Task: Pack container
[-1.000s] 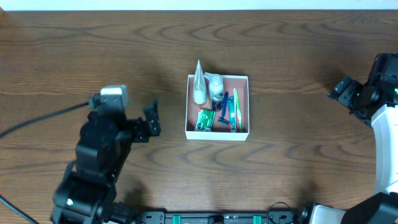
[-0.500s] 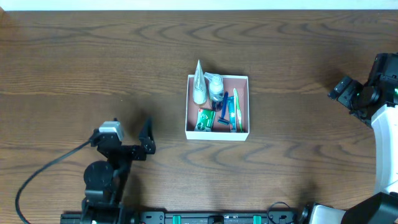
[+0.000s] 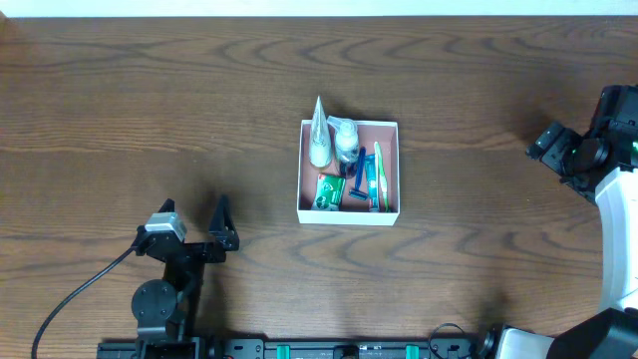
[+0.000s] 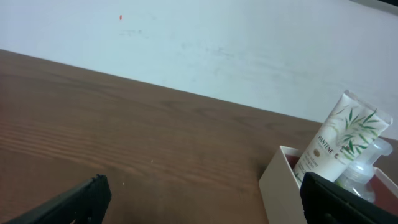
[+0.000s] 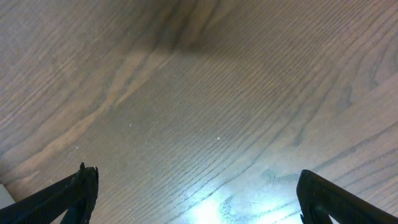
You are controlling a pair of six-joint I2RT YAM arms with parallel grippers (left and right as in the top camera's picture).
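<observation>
The container (image 3: 347,213), a square white-walled box with a reddish-brown inside, stands at the table's middle. In it lie a white tube (image 3: 319,136), a clear bottle (image 3: 345,141), a green box (image 3: 329,191), a toothbrush (image 3: 377,176) and a blue razor (image 3: 360,172). My left gripper (image 3: 192,215) is open and empty, low near the front edge, well left of the container. The left wrist view shows its fingers (image 4: 78,200) wide apart, with the container's corner (image 4: 277,186) and the tube (image 4: 339,142) ahead on the right. My right gripper (image 3: 553,150) is open at the far right, over bare wood (image 5: 199,124).
A black cable (image 3: 80,284) trails from the left arm toward the front left. The table's back edge meets a white wall (image 4: 217,50). The right arm's white body (image 3: 618,229) stands along the right edge.
The left arm has drawn back from beside the container toward the front edge and folded low, gripper still open. The right arm and the container's contents have not moved.
</observation>
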